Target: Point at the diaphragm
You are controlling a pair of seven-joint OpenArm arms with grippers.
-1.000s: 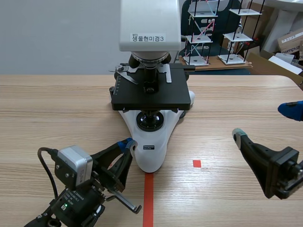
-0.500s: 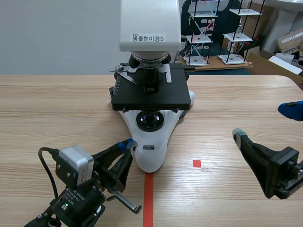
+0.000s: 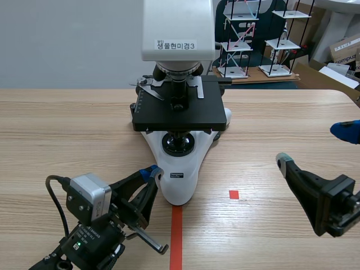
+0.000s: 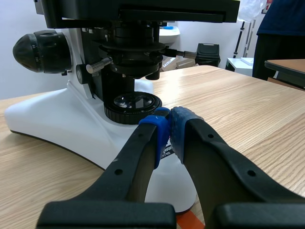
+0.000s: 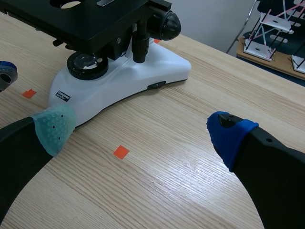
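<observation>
Diaphragm (image 4: 135,51) — a stack of black ribbed rings with a short silver-tipped pin at its side. It hangs under the black stage (image 3: 180,110) of the white microscope (image 3: 179,174), directly above the round lamp lens (image 4: 133,102) in the base. Left gripper (image 4: 170,125): blue pads pressed together on nothing, tips low at the front of the base, below the diaphragm. Right gripper (image 5: 140,131): fingers spread wide, well apart from the microscope — over the wooden table (image 5: 181,157).

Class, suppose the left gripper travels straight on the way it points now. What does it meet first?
Probably the diaphragm, just above the round lamp lens; the shut left gripper looks nearly there.
</observation>
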